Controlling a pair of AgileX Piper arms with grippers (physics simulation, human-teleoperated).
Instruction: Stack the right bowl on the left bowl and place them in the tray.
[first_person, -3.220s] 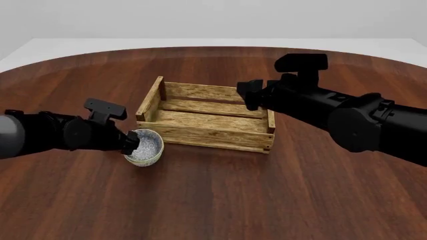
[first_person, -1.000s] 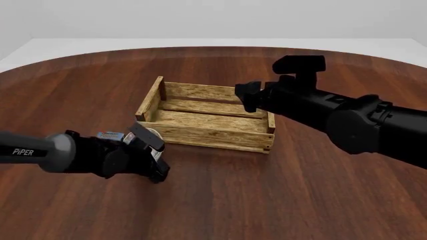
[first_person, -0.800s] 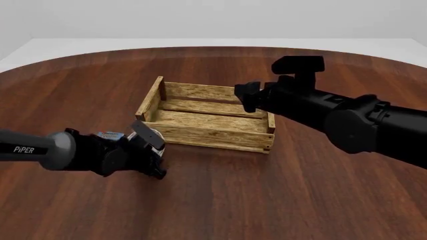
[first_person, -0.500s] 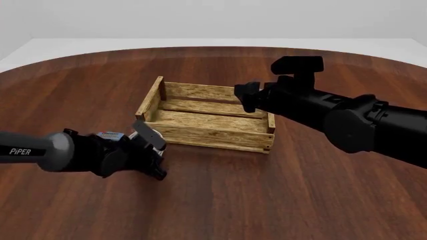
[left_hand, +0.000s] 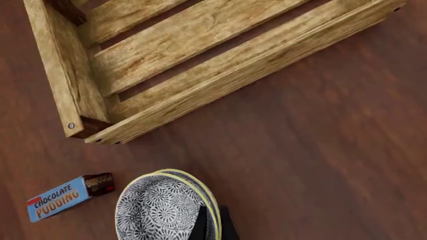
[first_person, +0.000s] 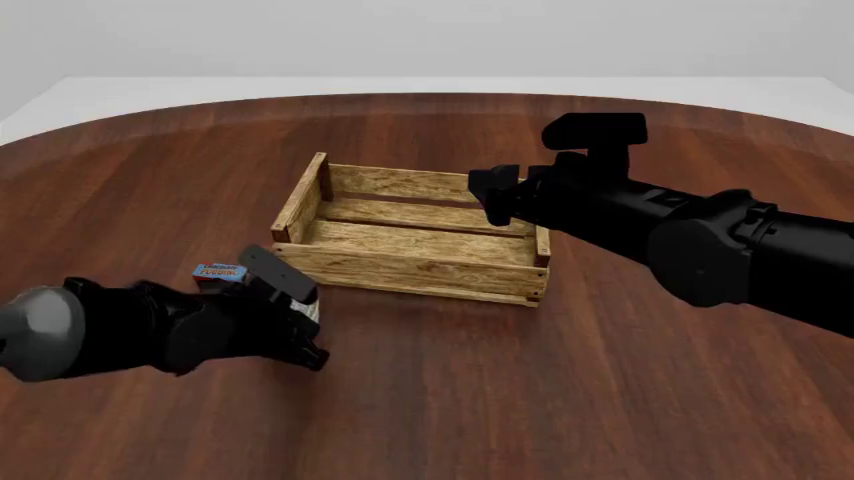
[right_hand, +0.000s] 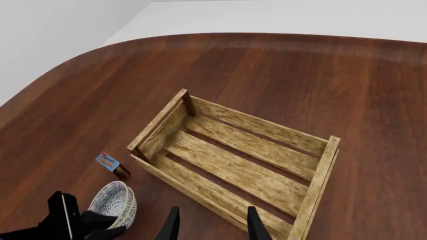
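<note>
Bowls come first: in the left wrist view two speckled rims sit nested, the right bowl (left_hand: 200, 192) inside or on the left bowl (left_hand: 157, 212), low and left of centre in that frame; which rim belongs to which I cannot tell for sure. A dark finger of the left claw (left_hand: 212, 227) crosses the rim at the bottom edge, pinching the stack's wall. In the right wrist view the stack appears as one tilted speckled bowl at lower left, with the left arm's black body beside it. In the front view the left claw (first_person: 300, 325) sits at lower left of the frame, and only a sliver of white shows there, the bowls mostly hidden behind the arm.

The tray (first_person: 407, 285), a slatted wooden crate, stands at the centre of the front view on the dark wood worktop (first_person: 534, 400), with nothing showing on its slats. The bowls are outside it, near its front left corner.

A small blue-and-red box (left_hand: 67, 196) labelled "Chocolate Pudding" lies flat on the worktop just beside the bowls.

The right claw (right_hand: 212, 225) hovers over the tray's right end, its two fingers spread apart and holding nothing.
</note>
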